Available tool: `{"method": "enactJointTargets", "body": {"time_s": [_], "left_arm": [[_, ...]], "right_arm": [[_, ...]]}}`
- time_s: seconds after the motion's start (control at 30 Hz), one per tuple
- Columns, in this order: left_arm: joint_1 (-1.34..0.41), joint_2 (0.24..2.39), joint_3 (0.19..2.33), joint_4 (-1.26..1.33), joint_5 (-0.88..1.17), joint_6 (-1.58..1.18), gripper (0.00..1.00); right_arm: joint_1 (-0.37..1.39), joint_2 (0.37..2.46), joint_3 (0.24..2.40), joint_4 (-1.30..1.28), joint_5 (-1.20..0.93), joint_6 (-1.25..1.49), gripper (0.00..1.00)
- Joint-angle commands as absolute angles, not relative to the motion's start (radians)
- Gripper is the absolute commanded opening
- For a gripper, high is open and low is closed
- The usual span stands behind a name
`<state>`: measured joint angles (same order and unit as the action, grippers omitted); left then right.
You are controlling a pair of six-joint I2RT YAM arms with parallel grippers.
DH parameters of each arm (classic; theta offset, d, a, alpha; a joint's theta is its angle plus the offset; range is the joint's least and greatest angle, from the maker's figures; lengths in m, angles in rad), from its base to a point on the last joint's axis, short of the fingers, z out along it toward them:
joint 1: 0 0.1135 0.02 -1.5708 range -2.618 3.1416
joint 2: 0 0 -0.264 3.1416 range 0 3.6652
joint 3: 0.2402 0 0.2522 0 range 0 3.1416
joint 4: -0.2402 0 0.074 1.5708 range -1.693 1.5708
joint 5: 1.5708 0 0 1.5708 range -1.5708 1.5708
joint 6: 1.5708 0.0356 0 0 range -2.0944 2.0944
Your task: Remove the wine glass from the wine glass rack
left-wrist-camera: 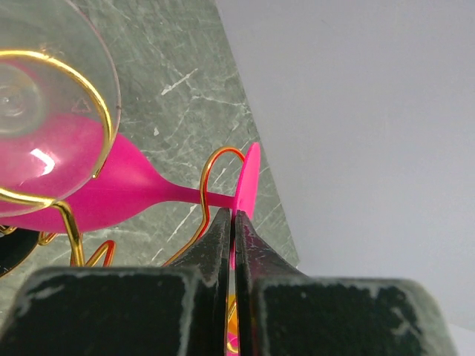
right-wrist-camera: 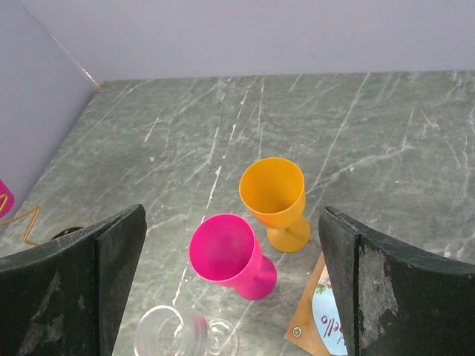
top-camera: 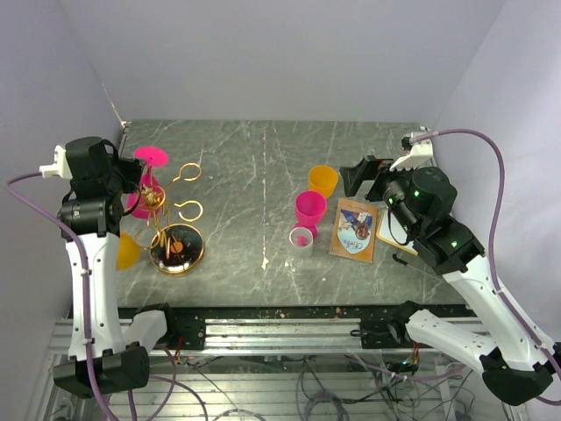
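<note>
A pink wine glass (left-wrist-camera: 111,189) hangs upside down from a loop arm of the gold wine glass rack (top-camera: 176,248), at the left of the table. Its stem passes through a gold loop (left-wrist-camera: 211,167), and its flat pink foot (left-wrist-camera: 249,182) faces up. My left gripper (left-wrist-camera: 232,216) is shut on the edge of that foot. In the top view the same glass (top-camera: 145,186) shows beside the left arm's wrist. My right gripper (right-wrist-camera: 231,222) stands open, well apart from the rack, above the cups in the middle of the table.
A clear glass (left-wrist-camera: 41,111) and an orange glass (top-camera: 129,250) also hang on the rack. An orange cup (top-camera: 323,181), a pink cup (top-camera: 309,210) and a small clear glass (top-camera: 301,239) stand mid-table, beside a picture card (top-camera: 355,228). The left wall lies close behind the rack.
</note>
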<state>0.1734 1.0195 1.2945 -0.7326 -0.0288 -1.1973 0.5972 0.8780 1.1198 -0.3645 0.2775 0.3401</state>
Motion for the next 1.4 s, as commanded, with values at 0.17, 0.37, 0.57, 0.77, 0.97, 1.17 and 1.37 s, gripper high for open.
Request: {"method": "enactJointTargets", "body": {"time_s": [0.17,0.37,0.57,0.77,0.97,1.17,1.37], "left_arm": [[0.18,0.982,1.267,-0.741,0.045,-1.234,0.07],[0.18,0.965,1.254,-0.724,0.077,-1.253,0.07],[0.179,0.953,1.241,-0.711,0.102,-1.278,0.07],[0.18,0.935,1.22,-0.693,0.105,-1.3,0.07],[0.18,0.941,1.18,-0.617,0.145,-1.341,0.07],[0.181,0.932,1.126,-0.497,0.182,-1.382,0.07],[0.185,0.941,1.108,-0.44,0.19,-1.381,0.07]], "right_arm": [[0.607,0.869,1.117,-0.354,0.287,0.339,1.0],[0.607,0.868,1.116,-0.354,0.287,0.34,1.0],[0.608,0.87,1.115,-0.353,0.286,0.341,1.0],[0.609,0.875,1.117,-0.354,0.284,0.341,1.0],[0.608,0.877,1.117,-0.354,0.287,0.338,1.0],[0.609,0.88,1.118,-0.354,0.284,0.337,1.0],[0.608,0.878,1.116,-0.354,0.293,0.333,1.0]]}}
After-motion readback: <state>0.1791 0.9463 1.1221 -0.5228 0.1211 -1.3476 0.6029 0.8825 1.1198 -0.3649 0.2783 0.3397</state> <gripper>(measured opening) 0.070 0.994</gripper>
